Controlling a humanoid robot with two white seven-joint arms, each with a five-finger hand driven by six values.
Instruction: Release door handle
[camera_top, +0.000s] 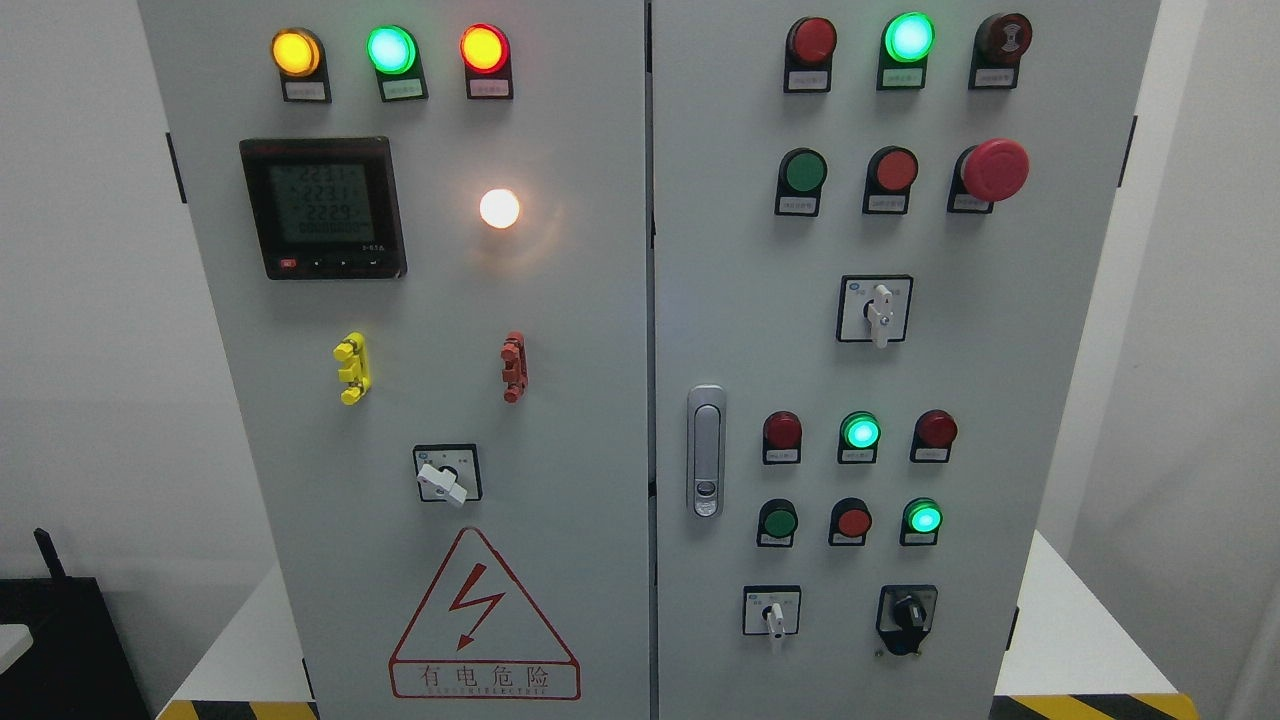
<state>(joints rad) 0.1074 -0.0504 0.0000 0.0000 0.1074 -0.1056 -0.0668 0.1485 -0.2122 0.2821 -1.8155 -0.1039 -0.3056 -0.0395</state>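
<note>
— Inspector: You are looking at the silver metal swing handle (705, 451), sitting flush on the grey cabinet's right door (850, 360) beside the seam.
— Operator: Fingers?
— Inspector: No hand is showing; cannot tell. Handle appears rigid, smooth.

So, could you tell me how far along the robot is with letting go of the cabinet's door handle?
It looks done: the silver door handle on the right door lies flush in its recess with nothing touching it, and both doors look closed along the centre seam. Nothing is in hand, since neither robot hand shows in the head view. As far as this view shows, no step is left.
</note>
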